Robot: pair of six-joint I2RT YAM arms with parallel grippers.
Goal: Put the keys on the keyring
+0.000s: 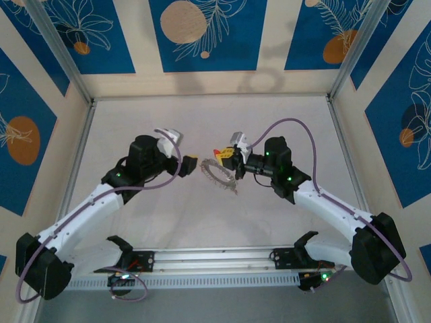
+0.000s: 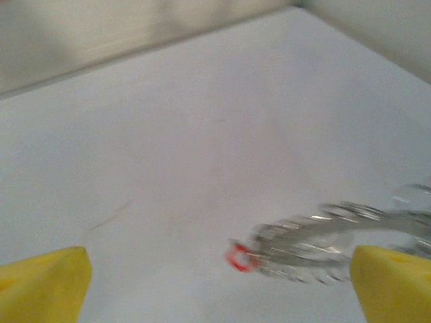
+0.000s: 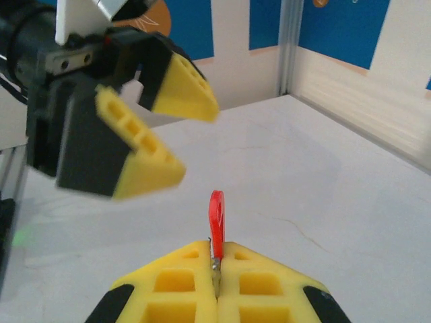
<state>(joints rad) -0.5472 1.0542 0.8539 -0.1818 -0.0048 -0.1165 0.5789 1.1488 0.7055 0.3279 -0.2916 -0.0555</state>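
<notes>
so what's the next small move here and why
Probably shift the left tool toward the keyring and close on its rim. Its jaws stand open with the ring off to one side, while the right tool is shut on a red key, which needs a steadied ring to thread onto.

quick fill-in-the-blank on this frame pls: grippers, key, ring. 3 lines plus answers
1. The right gripper is shut on a thin oblong key whose colour is ___.
2. The left gripper has its yellow-tipped jaws ___, with nothing between them.
3. In the left wrist view, a small red loop-shaped piece sits at the ___ end of the blurred, ribbed silver-grey metal ring.

Answers: red; open; left
</notes>
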